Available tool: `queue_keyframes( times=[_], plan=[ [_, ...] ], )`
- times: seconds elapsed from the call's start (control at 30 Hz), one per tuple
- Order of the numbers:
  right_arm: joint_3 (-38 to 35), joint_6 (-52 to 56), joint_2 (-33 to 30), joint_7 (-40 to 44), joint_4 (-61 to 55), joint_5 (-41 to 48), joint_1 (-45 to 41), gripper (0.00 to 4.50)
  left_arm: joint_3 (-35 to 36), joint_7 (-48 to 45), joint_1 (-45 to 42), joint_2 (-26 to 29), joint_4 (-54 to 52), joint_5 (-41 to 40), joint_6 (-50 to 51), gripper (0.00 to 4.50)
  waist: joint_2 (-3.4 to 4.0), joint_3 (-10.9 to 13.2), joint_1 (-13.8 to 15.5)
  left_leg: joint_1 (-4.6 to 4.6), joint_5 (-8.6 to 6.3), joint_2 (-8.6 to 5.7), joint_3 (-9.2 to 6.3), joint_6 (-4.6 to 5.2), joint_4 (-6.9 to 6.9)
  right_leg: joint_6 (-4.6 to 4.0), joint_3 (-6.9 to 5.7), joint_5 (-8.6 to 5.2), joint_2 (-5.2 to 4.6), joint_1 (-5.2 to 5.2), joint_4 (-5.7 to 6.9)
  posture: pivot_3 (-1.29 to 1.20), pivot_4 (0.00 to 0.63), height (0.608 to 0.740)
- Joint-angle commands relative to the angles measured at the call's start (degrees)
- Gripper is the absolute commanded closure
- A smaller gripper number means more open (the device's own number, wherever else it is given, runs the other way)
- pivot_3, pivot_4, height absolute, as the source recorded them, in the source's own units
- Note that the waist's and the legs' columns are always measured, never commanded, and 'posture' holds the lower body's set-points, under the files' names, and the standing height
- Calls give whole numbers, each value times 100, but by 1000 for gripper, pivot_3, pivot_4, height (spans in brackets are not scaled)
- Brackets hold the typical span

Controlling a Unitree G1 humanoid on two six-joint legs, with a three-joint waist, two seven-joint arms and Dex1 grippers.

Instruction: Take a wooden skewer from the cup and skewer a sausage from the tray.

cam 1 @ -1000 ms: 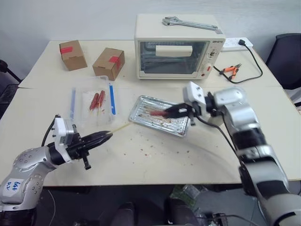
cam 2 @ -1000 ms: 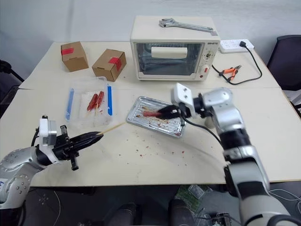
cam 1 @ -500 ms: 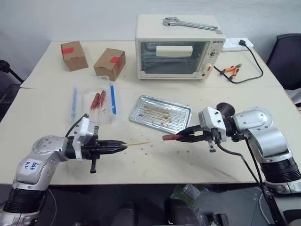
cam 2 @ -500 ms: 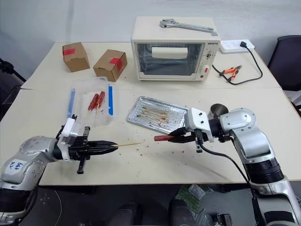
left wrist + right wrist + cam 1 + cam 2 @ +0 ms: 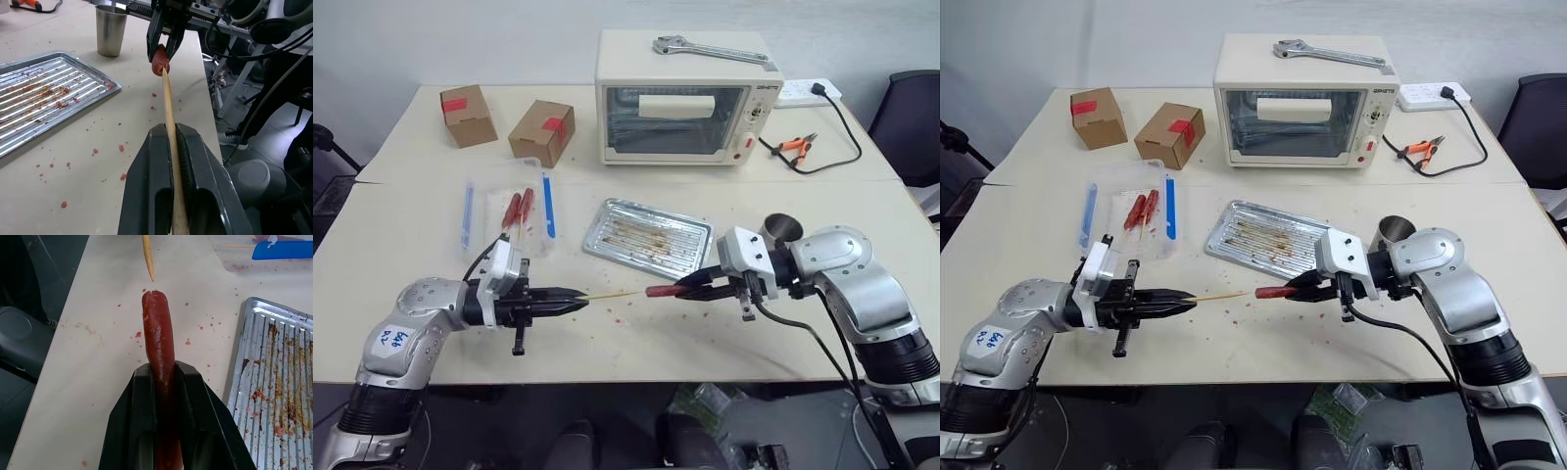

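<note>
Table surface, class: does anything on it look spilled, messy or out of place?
Yes. Red-brown crumbs lie scattered over the table in front of the tray, whose ridged bottom is smeared with brown residue. An adjustable wrench lies on top of the toaster oven, an odd spot for a tool.

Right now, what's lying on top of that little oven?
A silver wrench lies flat across the top of the cream toaster oven. Nothing else sits up there. The oven's top hides the underside of the wrench.

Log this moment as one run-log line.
left gripper: shut on wooden skewer | right gripper: shut on sausage | skewer tip facing sausage end, small gap | tray: empty of sausages
</note>
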Motion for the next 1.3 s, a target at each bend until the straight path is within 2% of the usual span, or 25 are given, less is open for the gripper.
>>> queue_keyframes(
  times=[0.03,1.3],
  plan=[
    [16,17,-79,-19,-252,122,34,4278,19,7,-21,-14,-135,15,-3,4500,0,0,-2,0,0,0,0,0,0,0,0,0,0,0,0,0,150,740],
    [39,-15,-166,-68,70,152,-109,4278,-10,22,133,-65,-105,169,-16,4500,0,0,0,0,0,0,0,0,4,0,0,0,0,0,3,0,150,740]
  ],
)
